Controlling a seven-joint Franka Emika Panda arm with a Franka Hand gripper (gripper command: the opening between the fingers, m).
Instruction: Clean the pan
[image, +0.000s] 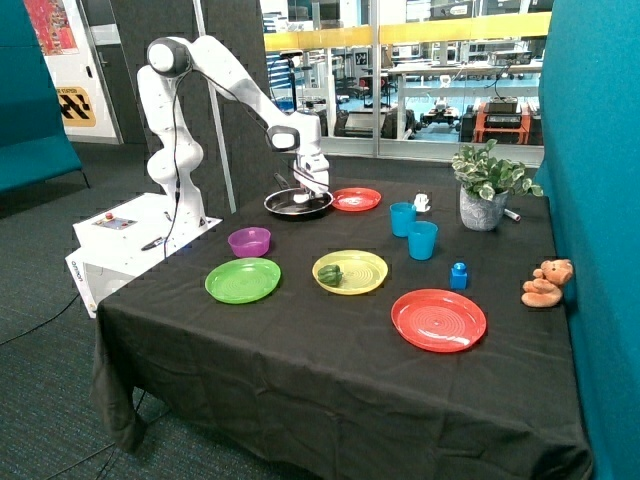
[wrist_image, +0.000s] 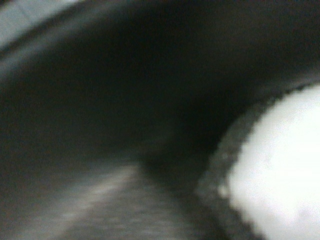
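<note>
Nearest the outside camera, by the front edge of the desk (image: 300, 400), sits a red plate (image: 438, 320), and behind it a yellow plate (image: 365, 272) with something green on it and a green plate (image: 242, 280). A purple bowl (image: 249, 241) comes next, with two blue cups (image: 412, 230) toward the plant side. And there's the action at the far edge: the pan (image: 298, 205), black inside with a bright rim, just beside a second red plate (image: 356, 199). The hand (image: 307, 190) is down inside it, right at the surface, with something white (wrist_image: 280, 170) at its tip, maybe a sponge or cloth. Fingers apart or together? I can't tell from here. The wrist view shows only dark pan floor and that white lump. Looks like the scrubbing itself. To do it well I'd say keep light, even pressure, sweep the whole floor out to the rim, and don't shove the pan into that plate.
</note>
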